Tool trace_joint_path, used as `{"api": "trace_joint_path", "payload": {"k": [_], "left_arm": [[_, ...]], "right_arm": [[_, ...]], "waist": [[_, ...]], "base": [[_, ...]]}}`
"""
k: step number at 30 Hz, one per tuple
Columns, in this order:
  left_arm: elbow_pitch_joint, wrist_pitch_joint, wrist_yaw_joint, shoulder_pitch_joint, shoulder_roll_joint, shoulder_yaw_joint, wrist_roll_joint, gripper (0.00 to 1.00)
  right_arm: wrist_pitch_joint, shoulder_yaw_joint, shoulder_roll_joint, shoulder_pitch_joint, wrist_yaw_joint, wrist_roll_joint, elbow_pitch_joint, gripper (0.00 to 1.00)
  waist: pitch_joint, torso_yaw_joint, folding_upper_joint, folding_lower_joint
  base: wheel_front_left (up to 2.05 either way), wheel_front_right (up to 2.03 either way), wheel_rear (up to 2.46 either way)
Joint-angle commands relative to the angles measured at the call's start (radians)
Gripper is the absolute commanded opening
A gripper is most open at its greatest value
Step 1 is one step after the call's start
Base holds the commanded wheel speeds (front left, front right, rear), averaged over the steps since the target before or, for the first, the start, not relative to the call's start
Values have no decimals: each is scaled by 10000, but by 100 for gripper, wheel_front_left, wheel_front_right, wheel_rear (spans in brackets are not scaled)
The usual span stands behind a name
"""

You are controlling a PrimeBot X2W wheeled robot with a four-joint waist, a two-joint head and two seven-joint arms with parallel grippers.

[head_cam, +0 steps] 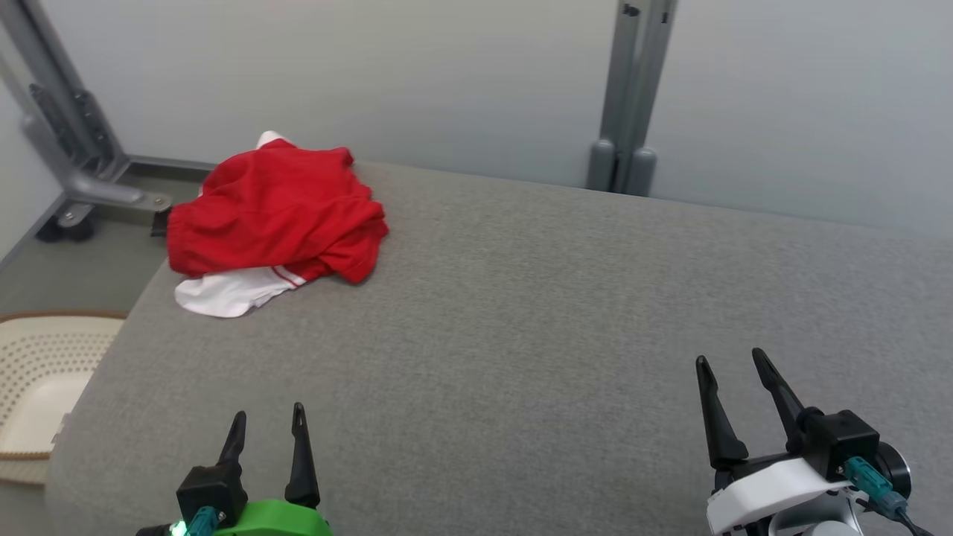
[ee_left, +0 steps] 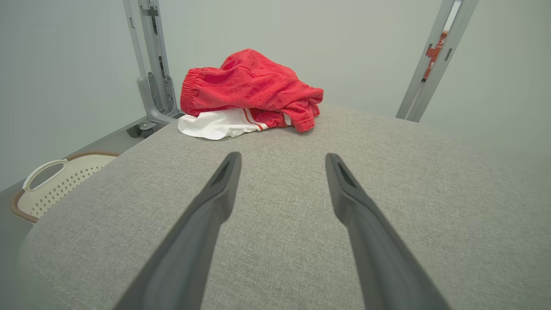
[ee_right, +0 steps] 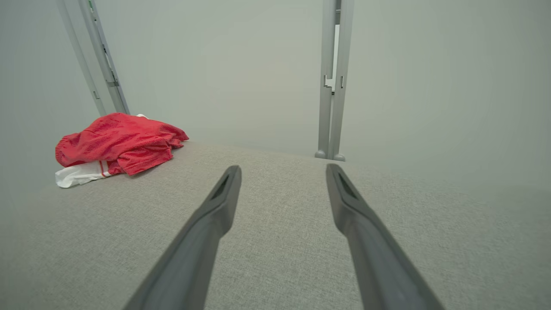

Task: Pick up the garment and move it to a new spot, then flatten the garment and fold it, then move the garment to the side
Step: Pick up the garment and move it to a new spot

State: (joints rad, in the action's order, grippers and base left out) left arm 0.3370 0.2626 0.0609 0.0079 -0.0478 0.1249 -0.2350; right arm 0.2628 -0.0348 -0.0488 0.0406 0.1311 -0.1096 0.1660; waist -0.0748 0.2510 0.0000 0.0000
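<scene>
**Desk:** Where are your pincers?

**Me:** My left pincer (head_cam: 269,411) is at the near left, over the grey fabric. Its 2 dark fingers are spread apart with nothing between them. My right pincer (head_cam: 729,356) is at the near right, also spread wide and empty, fingers pointing toward the far side.

**Desk:** And the garment?

**Me:** The garment (head_cam: 275,208) lies crumpled in a heap at the far left corner of the worktop (head_cam: 521,335), well apart from both pincers. It's mostly red. A white part with thin red stripes pokes out from under it on the near side. In my left wrist view I can see a gathered elastic band along its left end.

**Desk:** What's around it?

**Me:** A cream perforated basket (head_cam: 37,357) sits left of the worktop, lower than its surface. A grey metal frame (head_cam: 71,141) on casters stands at the far left, beyond the garment. A grey upright post (head_cam: 633,89) stands past the far edge, right of centre, against the pale wall (head_cam: 447,74).
</scene>
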Motion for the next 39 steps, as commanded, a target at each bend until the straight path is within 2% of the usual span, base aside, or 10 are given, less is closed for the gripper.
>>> {"api": "trace_joint_path", "payload": {"k": [1,7,23,26,32,35,39], "left_arm": [[10,35,-73,-75,-54,-94,100,100],[-151,35,-88,48,-49,-481,163,100],[-531,24,191,295,-45,-612,-272,100],[-286,24,-53,40,-63,-560,-349,100],[132,24,-537,-1848,-1017,-830,27,100],[405,-142,-783,-3601,-1892,-934,299,100],[860,-694,-1173,-5722,-2610,-816,431,100]], "right_arm": [[30,-3,-30,-73,-6,-44,-28,100],[32,-210,-33,-310,-6,-70,18,100],[32,-264,-34,-559,-8,203,129,100],[32,-149,-31,-441,-8,215,48,100],[32,91,-33,-379,-8,488,-166,100],[32,25,-37,-707,-8,848,-328,100],[32,1,-42,-1141,-10,1230,-487,100]], "waist": [[52,1472,0,0],[239,2203,0,0],[552,2456,0,0],[592,2496,0,0],[959,2295,0,0],[1546,1831,0,0],[2330,1149,0,0]], "base": [[0,0,0],[0,0,0],[0,0,0],[0,0,0],[0,0,0],[0,0,0],[0,0,0]]}}
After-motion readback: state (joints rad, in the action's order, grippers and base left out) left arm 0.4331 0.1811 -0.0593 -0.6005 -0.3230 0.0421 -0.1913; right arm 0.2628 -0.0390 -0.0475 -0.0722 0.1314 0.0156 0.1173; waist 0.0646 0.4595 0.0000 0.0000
